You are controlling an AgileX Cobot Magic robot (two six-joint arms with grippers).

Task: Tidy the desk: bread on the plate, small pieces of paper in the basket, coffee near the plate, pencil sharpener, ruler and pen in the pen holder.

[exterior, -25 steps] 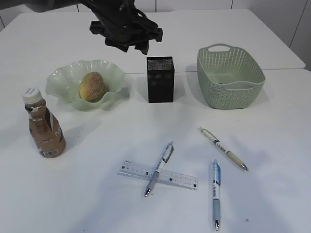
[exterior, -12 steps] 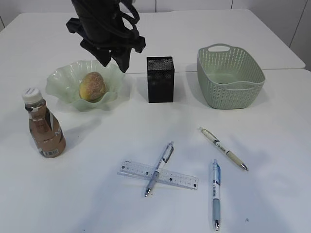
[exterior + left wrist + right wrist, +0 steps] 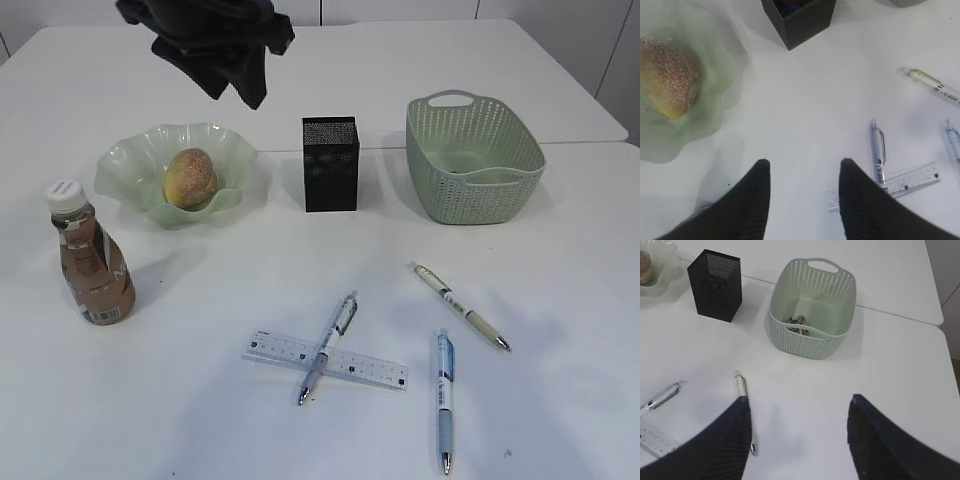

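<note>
both grippers, left [image 3: 802, 172] and right [image 3: 797, 407], gaping and empty. the ruler [image 3: 326, 361] lies pinned under a pen [image 3: 328, 346] on the table, well short of the pen holder [image 3: 330, 163].

exterior view slanting down from the front, wrist views looking down from high, sharing pen holder [image 3: 330, 163]
</note>
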